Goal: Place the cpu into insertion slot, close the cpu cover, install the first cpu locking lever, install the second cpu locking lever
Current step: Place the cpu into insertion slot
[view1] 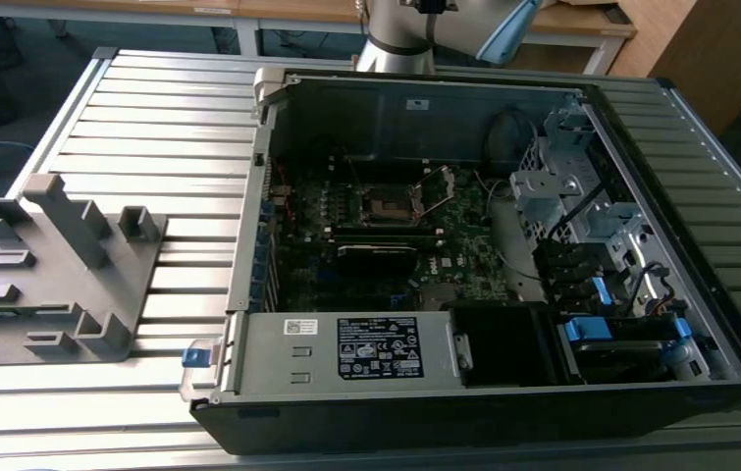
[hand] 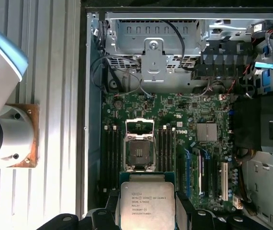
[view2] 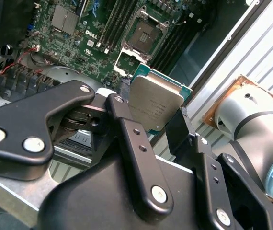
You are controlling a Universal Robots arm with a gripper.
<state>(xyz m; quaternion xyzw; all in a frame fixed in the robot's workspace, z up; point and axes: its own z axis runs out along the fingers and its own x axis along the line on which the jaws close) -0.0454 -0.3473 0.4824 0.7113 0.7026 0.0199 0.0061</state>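
My gripper [view2: 148,110] is shut on the cpu [view2: 155,101], a square chip with a dull grey metal top, clamped by its edges between two black fingers [view2: 127,125]. In the first wrist view the cpu [hand: 147,203] hangs above the motherboard, a short way off the insertion slot [hand: 140,151]. The insertion slot [view2: 146,34] is a square socket with a dark bare centre and a silver rim. The cpu cover [hand: 140,126], a thin silver frame, stands swung open at one edge of the socket. In the exterior view the insertion slot [view1: 389,206] lies in the middle of the open case.
The open computer case [view1: 252,294] lies on a slatted metal table [view1: 147,108]. A silver drive cage [view1: 560,162] and black fan housing [view1: 507,343] crowd the exterior view's right. Memory slots [hand: 165,148] flank the socket. A grey fixture [view1: 63,265] stands at the left. The arm's base [view1: 403,44] is behind the case.
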